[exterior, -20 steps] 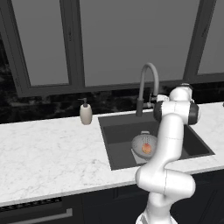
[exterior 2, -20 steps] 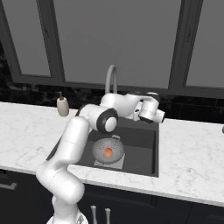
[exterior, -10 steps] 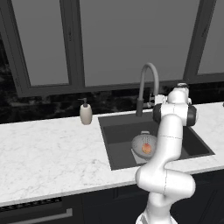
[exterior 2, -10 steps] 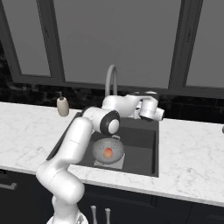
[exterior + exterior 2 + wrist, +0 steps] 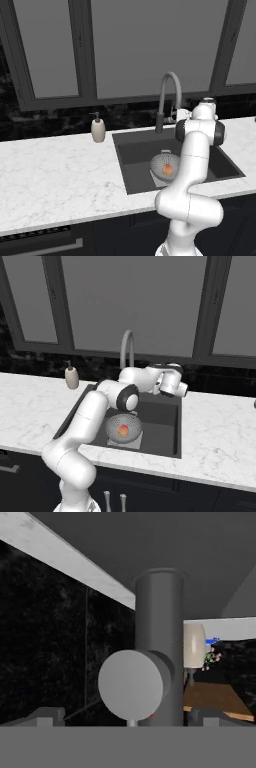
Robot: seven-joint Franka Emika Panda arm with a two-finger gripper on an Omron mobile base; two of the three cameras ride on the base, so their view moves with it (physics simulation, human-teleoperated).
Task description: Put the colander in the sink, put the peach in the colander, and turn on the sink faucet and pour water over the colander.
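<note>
The light-grey colander [image 5: 159, 165] [image 5: 116, 423] sits on the floor of the dark sink [image 5: 135, 155] [image 5: 161, 421]. Inside it lies the orange-red peach [image 5: 168, 170] [image 5: 123, 430]. The gooseneck sink faucet [image 5: 170, 82] [image 5: 127, 343] stands at the sink's back edge. Its grey column [image 5: 159, 637] and round lever knob [image 5: 131, 684] loom close in the hand view. My gripper [image 5: 125, 716] [image 5: 161, 387] [image 5: 176, 117] is level with the faucet's lower column, just to its right. It is open, with one fingertip [image 5: 47, 714] on each side of the knob. No water runs from the spout.
A beige soap dispenser [image 5: 98, 129] [image 5: 72, 377] [image 5: 194, 644] stands on the white marble counter [image 5: 55, 175] left of the sink. A black backsplash and dark window frames rise right behind the faucet. My own arm crosses over the sink.
The arm has edged slightly toward the faucet. The jaws stay wide open, and the colander and peach have not moved.
</note>
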